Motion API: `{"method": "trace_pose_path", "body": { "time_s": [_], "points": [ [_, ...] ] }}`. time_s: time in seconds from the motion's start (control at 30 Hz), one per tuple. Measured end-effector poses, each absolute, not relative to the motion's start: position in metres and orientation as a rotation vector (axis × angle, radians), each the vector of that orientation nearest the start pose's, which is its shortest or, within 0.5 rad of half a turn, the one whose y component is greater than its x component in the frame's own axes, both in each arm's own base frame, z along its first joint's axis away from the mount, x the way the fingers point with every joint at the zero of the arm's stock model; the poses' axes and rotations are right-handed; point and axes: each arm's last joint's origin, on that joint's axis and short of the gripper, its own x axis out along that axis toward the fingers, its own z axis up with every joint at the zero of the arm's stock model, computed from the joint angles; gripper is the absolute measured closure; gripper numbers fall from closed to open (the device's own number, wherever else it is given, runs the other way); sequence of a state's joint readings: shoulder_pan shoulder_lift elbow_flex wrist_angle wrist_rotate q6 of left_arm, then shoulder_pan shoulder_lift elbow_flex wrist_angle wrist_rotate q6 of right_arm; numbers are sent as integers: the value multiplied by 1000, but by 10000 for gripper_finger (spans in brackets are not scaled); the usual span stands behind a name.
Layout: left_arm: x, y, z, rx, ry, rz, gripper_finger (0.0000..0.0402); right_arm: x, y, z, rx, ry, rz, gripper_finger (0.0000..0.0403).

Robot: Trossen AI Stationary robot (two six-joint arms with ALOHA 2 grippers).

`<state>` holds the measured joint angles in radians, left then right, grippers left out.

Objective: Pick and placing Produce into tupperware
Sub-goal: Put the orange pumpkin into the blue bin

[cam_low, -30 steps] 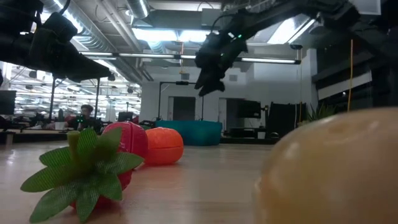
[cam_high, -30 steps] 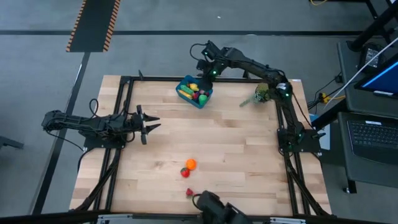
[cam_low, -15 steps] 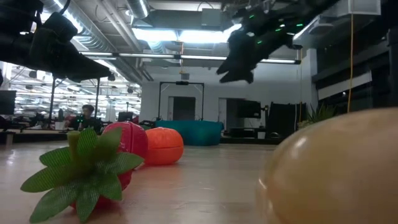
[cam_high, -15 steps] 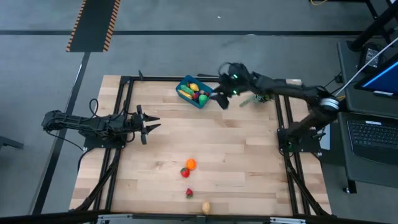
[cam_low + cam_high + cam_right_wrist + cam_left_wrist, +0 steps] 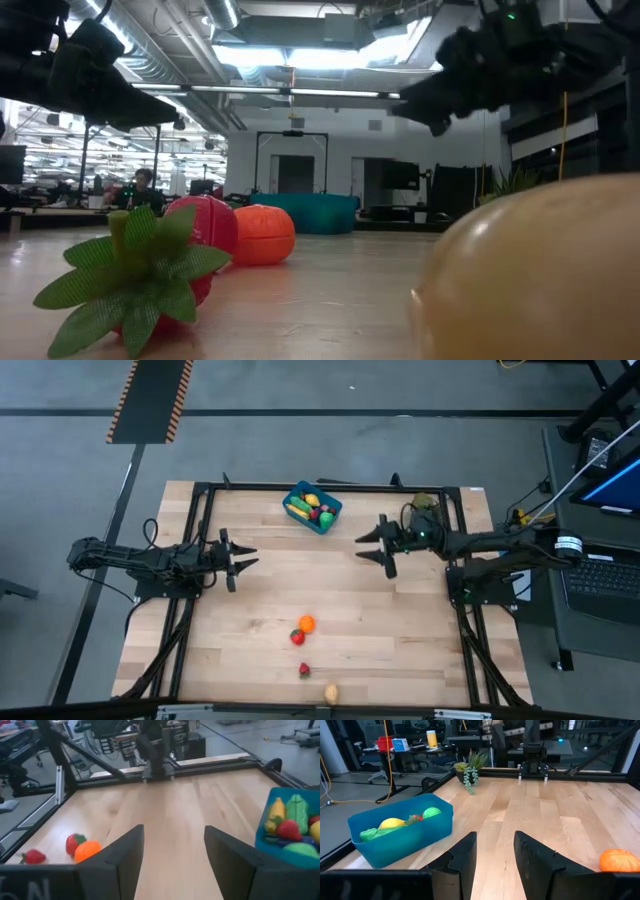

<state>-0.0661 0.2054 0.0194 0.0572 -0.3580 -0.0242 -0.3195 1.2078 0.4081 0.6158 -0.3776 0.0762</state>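
The blue tupperware (image 5: 312, 508) stands at the table's far middle and holds several pieces of produce: yellow, green and red. On the table lie an orange piece (image 5: 306, 624), a red one (image 5: 297, 637), a second red one (image 5: 304, 670) and a tan one (image 5: 331, 693) by the near edge. My left gripper (image 5: 240, 560) waits open at the left, pointing level toward the right. My right gripper (image 5: 375, 545) hangs open to the right of the tupperware, pointing level toward the left. Its own view shows bare wood between the fingers (image 5: 172, 852).
A grey-green plant sprig (image 5: 424, 505) stands at the far right behind my right arm. A black frame (image 5: 200, 510) runs along the table's edges. Bare wood lies between the two grippers and the loose produce.
My right gripper has drawn back from above the tupperware toward the table's right and near side. It has stayed at about the same height and tipped up from a downward slant to nearly level. Its fingers stay apart with nothing between them.
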Motion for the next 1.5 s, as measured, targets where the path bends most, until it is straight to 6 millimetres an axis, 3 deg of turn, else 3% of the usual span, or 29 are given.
{"method": "trace_pose_path", "body": {
  "time_s": [0.17, 0.77, 1.2, 1.5],
  "points": [
    [108, 3, 160, 2, 116, 293, 278, 212, -58, 183, 154, 125, 53, 193],
    [108, 3, 159, -18, 114, 277, 273, 210, -57, 183, 215, 104, 50, 193],
    [108, 2, 159, -18, 114, 275, 138, 210, -57, 182, 215, 106, 50, 193],
    [108, 1, 159, -23, 115, 238, 78, 210, -57, 182, 215, 106, 51, 193]
  ]
}}
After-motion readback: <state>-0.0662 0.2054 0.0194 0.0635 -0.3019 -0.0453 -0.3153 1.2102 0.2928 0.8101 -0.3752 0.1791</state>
